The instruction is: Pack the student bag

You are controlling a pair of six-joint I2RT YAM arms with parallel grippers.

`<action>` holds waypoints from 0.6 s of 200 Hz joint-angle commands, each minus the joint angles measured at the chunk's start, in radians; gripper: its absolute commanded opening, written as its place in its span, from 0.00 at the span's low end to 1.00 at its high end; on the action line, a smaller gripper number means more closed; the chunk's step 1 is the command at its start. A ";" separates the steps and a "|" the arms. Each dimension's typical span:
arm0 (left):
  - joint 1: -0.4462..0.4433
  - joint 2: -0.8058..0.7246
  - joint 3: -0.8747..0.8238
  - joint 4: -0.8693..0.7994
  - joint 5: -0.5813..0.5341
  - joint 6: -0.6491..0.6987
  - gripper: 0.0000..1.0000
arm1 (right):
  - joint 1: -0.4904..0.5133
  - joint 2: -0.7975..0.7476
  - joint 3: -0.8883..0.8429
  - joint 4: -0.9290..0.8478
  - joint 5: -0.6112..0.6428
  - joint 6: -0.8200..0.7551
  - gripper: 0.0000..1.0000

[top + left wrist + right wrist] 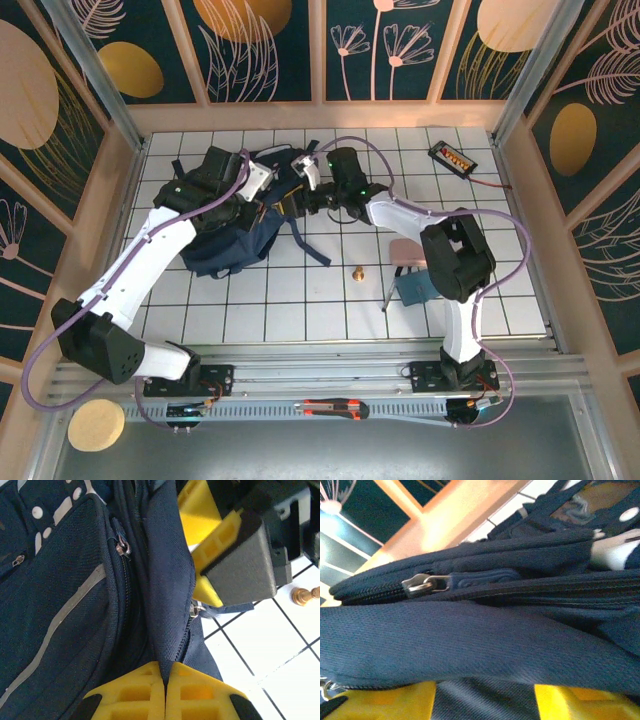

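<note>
With the left end effector [165,680] pinching the student bag [60,595] taut, the parted right end effector [485,700] should grip the zipper pull [422,585] squarely

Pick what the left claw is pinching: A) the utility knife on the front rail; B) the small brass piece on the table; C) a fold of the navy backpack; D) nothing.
C: the left claw has its yellow fingers shut on a fold of the navy backpack.
</note>
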 commanded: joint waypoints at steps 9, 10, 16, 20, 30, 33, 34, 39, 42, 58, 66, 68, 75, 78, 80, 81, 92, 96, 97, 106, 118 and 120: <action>-0.002 -0.069 0.023 0.064 0.073 -0.017 0.00 | -0.022 -0.005 -0.012 0.428 -0.047 0.415 0.58; -0.002 -0.068 0.022 0.065 0.074 -0.017 0.00 | -0.022 -0.004 -0.012 0.435 -0.050 0.423 0.58; -0.002 -0.071 0.017 0.067 0.076 -0.019 0.00 | -0.021 0.003 -0.012 0.480 -0.061 0.470 0.58; -0.002 -0.073 0.014 0.067 0.077 -0.019 0.00 | -0.020 0.008 -0.013 0.511 -0.072 0.501 0.57; -0.002 -0.075 0.013 0.067 0.078 -0.017 0.00 | -0.013 0.024 0.005 0.514 -0.082 0.530 0.54; -0.002 -0.076 0.013 0.067 0.079 -0.017 0.00 | -0.010 0.028 0.016 0.486 -0.081 0.522 0.51; -0.002 -0.076 0.013 0.067 0.079 -0.017 0.00 | -0.009 0.029 0.022 0.474 -0.080 0.519 0.50; -0.001 -0.077 0.015 0.068 0.079 -0.017 0.00 | -0.002 0.035 0.049 0.397 -0.072 0.472 0.45; -0.002 -0.077 0.015 0.067 0.079 -0.018 0.00 | 0.004 0.037 0.069 0.344 -0.066 0.434 0.42; -0.002 -0.078 0.024 0.070 0.073 -0.021 0.00 | 0.041 0.053 0.176 0.021 0.017 0.193 0.25; -0.002 -0.079 0.025 0.072 0.072 -0.021 0.00 | 0.059 0.070 0.231 -0.117 0.066 0.100 0.24; -0.002 -0.079 0.027 0.072 0.072 -0.023 0.00 | 0.062 0.075 0.241 -0.145 0.078 0.080 0.25; -0.001 -0.078 0.030 0.075 0.075 -0.025 0.00 | 0.075 0.089 0.278 -0.238 0.123 0.005 0.26; -0.002 -0.079 0.031 0.077 0.075 -0.025 0.00 | 0.080 0.092 0.293 -0.272 0.146 -0.026 0.28; -0.002 -0.079 0.032 0.078 0.074 -0.026 0.00 | 0.083 0.096 0.300 -0.296 0.162 -0.040 0.30; -0.002 -0.078 0.033 0.078 0.074 -0.026 0.00 | 0.085 0.099 0.304 -0.313 0.169 -0.053 0.31; -0.002 -0.078 0.037 0.081 0.064 -0.030 0.00 | 0.095 0.104 0.343 -0.425 0.249 -0.119 0.44; -0.001 -0.078 0.039 0.081 0.058 -0.032 0.00 | 0.093 0.099 0.343 -0.447 0.268 -0.127 0.46; -0.002 -0.078 0.039 0.081 0.057 -0.033 0.00 | 0.092 0.098 0.343 -0.451 0.272 -0.129 0.47; -0.002 -0.080 0.037 0.084 0.039 -0.037 0.00 | 0.076 0.066 0.310 -0.456 0.282 -0.123 0.51; -0.002 -0.082 0.036 0.083 0.013 -0.038 0.00 | 0.040 -0.014 0.211 -0.399 0.262 -0.081 0.54; -0.002 -0.082 0.036 0.082 0.009 -0.038 0.00 | 0.033 -0.030 0.190 -0.385 0.258 -0.073 0.54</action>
